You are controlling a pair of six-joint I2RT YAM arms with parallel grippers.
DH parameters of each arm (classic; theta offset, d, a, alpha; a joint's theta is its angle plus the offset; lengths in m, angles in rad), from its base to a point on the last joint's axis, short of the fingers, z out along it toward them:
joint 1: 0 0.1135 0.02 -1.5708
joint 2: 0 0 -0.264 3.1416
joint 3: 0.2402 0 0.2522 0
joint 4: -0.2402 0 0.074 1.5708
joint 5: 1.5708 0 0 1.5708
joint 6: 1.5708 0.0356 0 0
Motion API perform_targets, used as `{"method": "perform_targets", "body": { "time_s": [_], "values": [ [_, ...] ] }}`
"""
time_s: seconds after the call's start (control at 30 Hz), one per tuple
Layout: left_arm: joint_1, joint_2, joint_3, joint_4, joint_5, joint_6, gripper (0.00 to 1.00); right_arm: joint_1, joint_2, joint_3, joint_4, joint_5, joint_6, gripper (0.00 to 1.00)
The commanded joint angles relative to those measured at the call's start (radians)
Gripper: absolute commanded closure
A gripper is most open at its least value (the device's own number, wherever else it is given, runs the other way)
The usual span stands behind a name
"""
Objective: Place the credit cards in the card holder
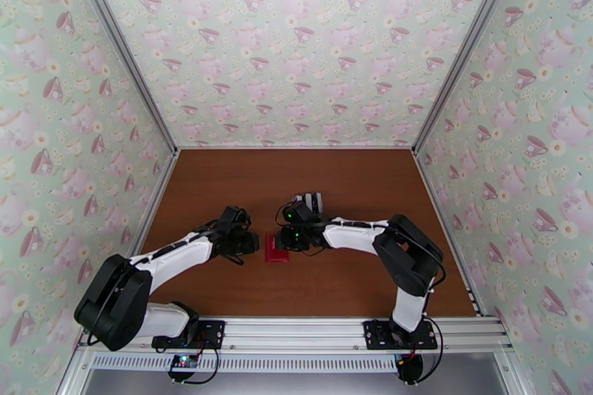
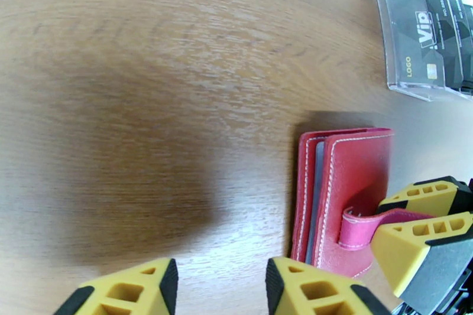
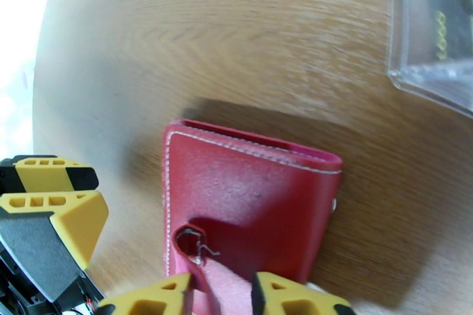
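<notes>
The red card holder [image 1: 277, 247] lies folded flat on the wooden table, its snap tab [image 2: 360, 224] lifted off the cover. My right gripper [image 3: 222, 288] sits at the holder's right edge. Its jaws stand apart with the pink tab loosely between them, as the left wrist view also shows around the right gripper [image 2: 378, 223]. My left gripper [image 2: 219, 289] hovers open and empty just left of the card holder [image 2: 349, 186]. Black credit cards [image 2: 423, 32] stand in a clear plastic stand [image 1: 310, 201] behind the holder.
Both arms meet over the middle of the brown table [image 1: 222, 189], with the two grippers a wallet's width apart. The clear stand [image 3: 425, 50] is close behind the right gripper. Patterned walls enclose the table on three sides.
</notes>
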Motion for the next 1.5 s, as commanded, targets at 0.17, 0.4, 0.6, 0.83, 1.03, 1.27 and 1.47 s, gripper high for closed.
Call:
{"method": "perform_targets", "body": {
  "time_s": [0.17, 0.4, 0.6, 0.83, 1.03, 1.27, 1.47],
  "values": [
    [0.013, -0.029, -0.003, -0.025, 0.029, 0.009, 0.5, 0.014, 0.017, 0.014, 0.012, -0.019, 0.0, 0.28],
    [0.015, -0.043, 0.014, -0.039, 0.03, 0.013, 0.5, 0.015, -0.047, 0.016, 0.002, -0.023, 0.0, 0.24],
    [0.017, -0.058, 0.04, -0.066, 0.02, 0.02, 0.49, 0.015, -0.115, 0.019, 0.018, -0.052, 0.01, 0.22],
    [0.026, -0.08, 0.073, -0.107, 0.005, 0.034, 0.49, 0.016, -0.173, 0.035, 0.022, -0.08, 0.016, 0.21],
    [0.028, -0.102, 0.106, -0.131, 0.012, 0.04, 0.49, 0.013, -0.184, 0.034, -0.056, -0.022, -0.022, 0.31],
    [0.026, -0.121, 0.138, -0.139, 0.024, 0.037, 0.49, -0.014, -0.204, -0.029, -0.042, -0.018, -0.021, 0.43],
    [-0.006, -0.082, 0.158, -0.089, 0.07, 0.024, 0.49, -0.047, -0.206, -0.068, -0.039, -0.018, -0.022, 0.52]
  ]
}}
